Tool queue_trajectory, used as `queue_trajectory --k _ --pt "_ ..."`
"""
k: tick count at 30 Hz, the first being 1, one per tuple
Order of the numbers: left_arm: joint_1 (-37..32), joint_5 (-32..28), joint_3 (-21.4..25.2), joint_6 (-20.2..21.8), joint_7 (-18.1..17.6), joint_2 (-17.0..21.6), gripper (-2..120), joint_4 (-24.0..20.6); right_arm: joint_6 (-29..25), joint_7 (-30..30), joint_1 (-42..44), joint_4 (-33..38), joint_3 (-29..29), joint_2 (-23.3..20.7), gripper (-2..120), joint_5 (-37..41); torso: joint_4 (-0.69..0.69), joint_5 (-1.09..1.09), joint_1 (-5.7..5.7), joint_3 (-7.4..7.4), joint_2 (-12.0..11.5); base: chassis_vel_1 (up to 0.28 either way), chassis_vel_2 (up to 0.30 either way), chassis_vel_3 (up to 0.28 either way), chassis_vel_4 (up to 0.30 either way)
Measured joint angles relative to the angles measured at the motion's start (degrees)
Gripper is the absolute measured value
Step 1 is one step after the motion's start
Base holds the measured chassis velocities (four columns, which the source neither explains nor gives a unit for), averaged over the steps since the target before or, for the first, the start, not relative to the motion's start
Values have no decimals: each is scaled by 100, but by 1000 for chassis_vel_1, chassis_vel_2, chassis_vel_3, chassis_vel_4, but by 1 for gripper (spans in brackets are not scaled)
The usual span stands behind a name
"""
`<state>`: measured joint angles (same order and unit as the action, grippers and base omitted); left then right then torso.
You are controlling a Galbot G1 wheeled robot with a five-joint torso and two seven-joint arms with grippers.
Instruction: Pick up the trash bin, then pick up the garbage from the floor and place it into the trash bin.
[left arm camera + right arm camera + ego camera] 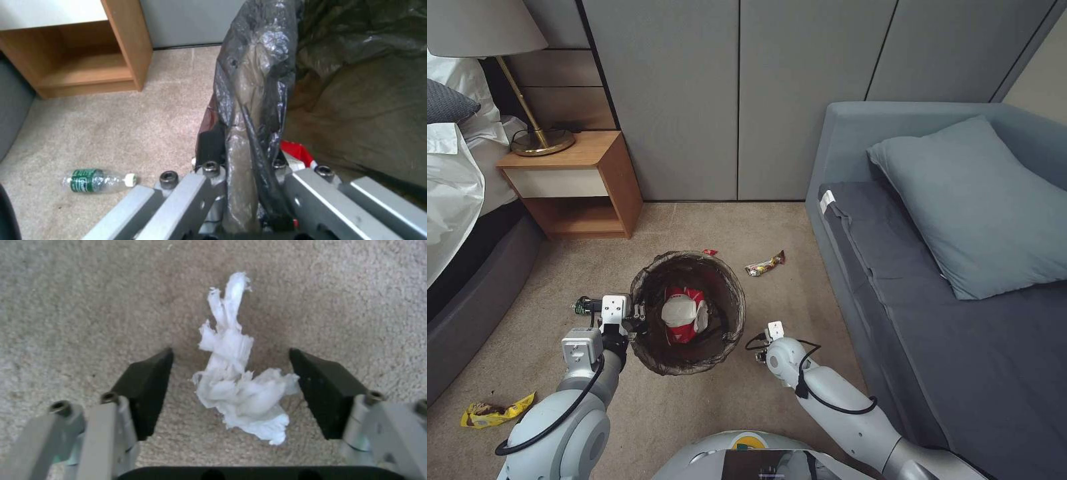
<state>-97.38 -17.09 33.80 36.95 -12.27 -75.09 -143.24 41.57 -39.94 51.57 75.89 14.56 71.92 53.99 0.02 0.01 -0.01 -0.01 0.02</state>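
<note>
Bedroom carpet between nightstand (577, 187) and sofa (934, 267). Right gripper (231, 390) low over carpet, jaws spread wide to either side of crumpled white tissue (240, 386), not touching it. Left gripper (249, 173) clamped on rim of trash bin (687, 310), pinching dark liner; red-and-white packet (684, 313) already inside. Best done by lowering straight down until pads bracket the bulky lower wad, then closing gently, bin held level just beside. Farther out: bottle (95, 180) near left arm, striped wrapper (766, 264) beyond bin, yellow wrapper (494, 411) near bed. Tissue itself hidden under right wrist from the head camera; bin base unseen.
</note>
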Motion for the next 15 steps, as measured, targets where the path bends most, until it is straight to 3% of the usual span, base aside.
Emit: queue_trajectory --k 6,10,15 --pt "0 -2 0 -1 0 0 2 0 -13 1 13 4 3 26 51 -2 -1 0 0 0 0 0 0 0 0" --pt "-11 -6 3 -1 0 17 2 0 -32 17 28 2 -51 56 33 -4 1 3 0 1 -1 0 0 0 0" --pt "-12 -6 2 -1 0 26 2 0 -53 28 31 1 -83 55 25 -3 3 5 0 1 -1 0 0 0 0"
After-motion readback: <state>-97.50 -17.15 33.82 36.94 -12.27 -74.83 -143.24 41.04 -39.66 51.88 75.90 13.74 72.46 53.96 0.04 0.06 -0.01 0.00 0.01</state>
